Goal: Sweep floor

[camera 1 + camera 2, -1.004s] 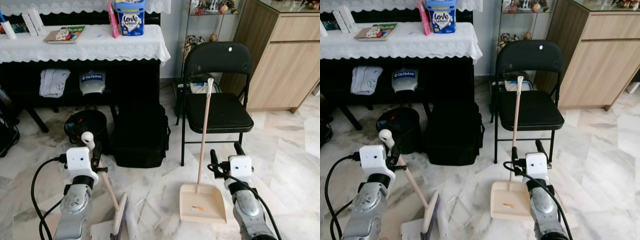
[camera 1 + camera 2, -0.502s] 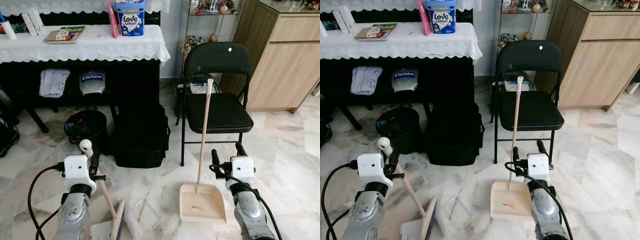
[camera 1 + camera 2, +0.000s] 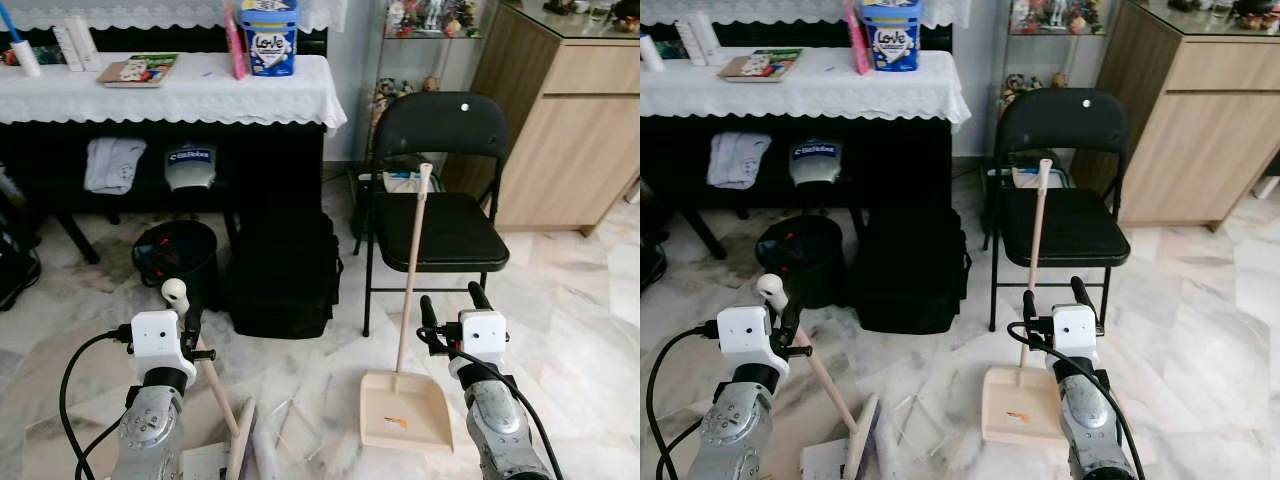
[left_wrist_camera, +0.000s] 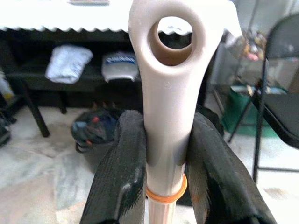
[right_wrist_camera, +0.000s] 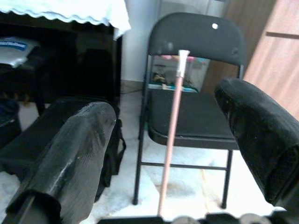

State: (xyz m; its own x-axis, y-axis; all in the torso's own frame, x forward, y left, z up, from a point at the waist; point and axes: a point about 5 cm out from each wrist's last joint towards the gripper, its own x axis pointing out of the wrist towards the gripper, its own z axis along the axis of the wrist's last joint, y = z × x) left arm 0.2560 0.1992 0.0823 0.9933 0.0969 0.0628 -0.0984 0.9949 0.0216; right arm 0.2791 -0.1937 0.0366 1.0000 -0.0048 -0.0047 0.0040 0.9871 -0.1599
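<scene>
One broom squeezed tight in the left gripper, one dustpan standing by one black chair, right gripper wide open holding nothing, left wrist view shows the broom's hanging hole up close

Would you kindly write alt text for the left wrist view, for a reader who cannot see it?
Two black fingers of the left gripper clamp a cream broom handle just below its hanging hole. Behind, blurred, are a table with a white cloth, a black bin on the marble floor and part of a black chair.
</scene>
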